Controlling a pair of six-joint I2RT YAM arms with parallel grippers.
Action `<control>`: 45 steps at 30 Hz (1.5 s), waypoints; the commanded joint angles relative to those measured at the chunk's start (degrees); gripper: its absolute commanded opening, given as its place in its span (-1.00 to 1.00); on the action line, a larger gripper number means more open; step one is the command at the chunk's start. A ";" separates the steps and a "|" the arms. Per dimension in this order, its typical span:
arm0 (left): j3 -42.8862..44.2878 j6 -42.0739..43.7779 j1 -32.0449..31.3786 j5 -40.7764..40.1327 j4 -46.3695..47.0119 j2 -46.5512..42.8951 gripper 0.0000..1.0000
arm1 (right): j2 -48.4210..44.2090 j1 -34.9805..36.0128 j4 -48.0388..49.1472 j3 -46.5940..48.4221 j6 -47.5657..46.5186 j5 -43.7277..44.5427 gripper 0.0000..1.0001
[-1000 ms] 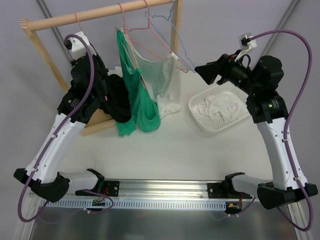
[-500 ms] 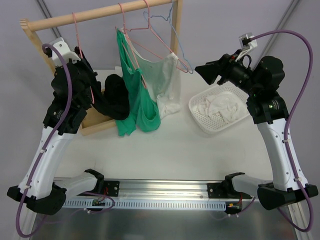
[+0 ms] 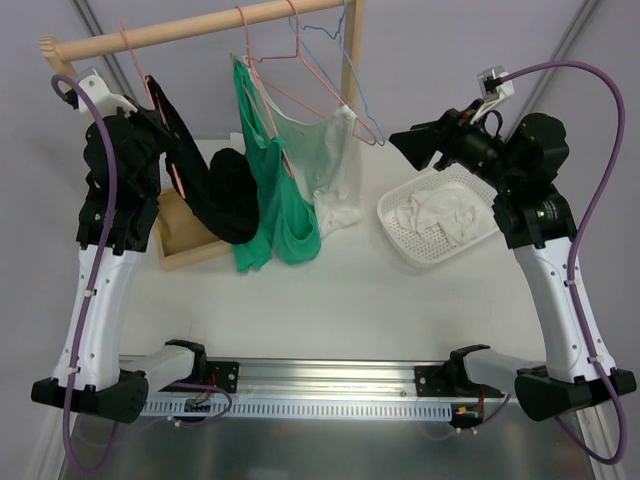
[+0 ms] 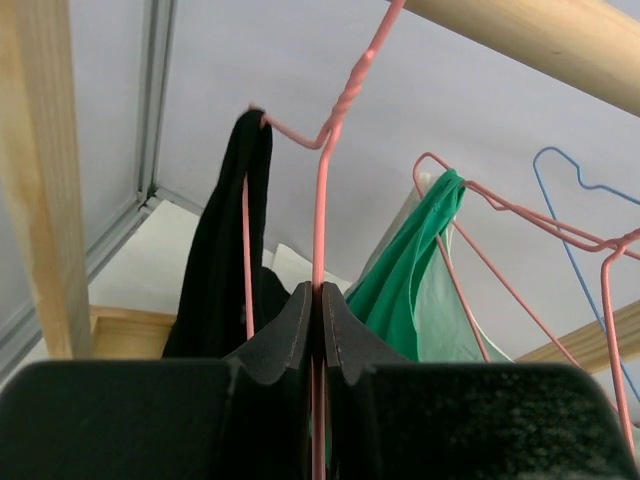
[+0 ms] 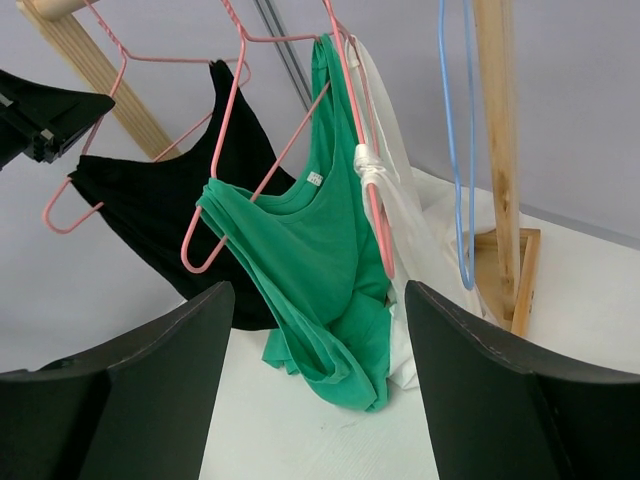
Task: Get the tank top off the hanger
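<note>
A black tank top (image 3: 222, 195) hangs on a pink hanger (image 3: 152, 88) at the left end of the wooden rail (image 3: 200, 26). My left gripper (image 3: 158, 108) is shut on this hanger's wire (image 4: 322, 200), just below the twisted neck (image 4: 321, 300). The black top (image 4: 225, 270) drapes from the hanger's left shoulder and sags low to the right. A green tank top (image 3: 280, 190) hangs on a second pink hanger beside it. My right gripper (image 3: 405, 140) is open and empty in the air, facing the green top (image 5: 320, 260) from the right (image 5: 318, 290).
A white top (image 3: 335, 165) hangs behind the green one, and an empty blue hanger (image 3: 345, 60) sits near the rack's right post (image 5: 497, 120). A white basket (image 3: 400, 238) with white cloth stands on the table at the right. The rack's wooden base (image 3: 185, 248) lies at the left.
My left arm has swung left and up with the pink hanger in its grip. The hanger has slid left along the rail and the black top now stretches out. The right arm has not moved.
</note>
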 commanded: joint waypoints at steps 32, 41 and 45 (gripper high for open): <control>7.80 -2.27 2.29 18.08 2.82 -6.17 -1.00 | -2.47 0.14 4.20 -1.73 1.32 -2.00 0.48; 8.93 -2.18 2.29 21.16 2.82 -11.19 -1.00 | -1.41 0.14 6.40 -1.21 2.20 -5.25 0.48; 11.57 -2.53 2.29 23.97 2.74 -12.33 -1.00 | -0.44 0.22 8.16 -0.42 3.33 -9.10 0.48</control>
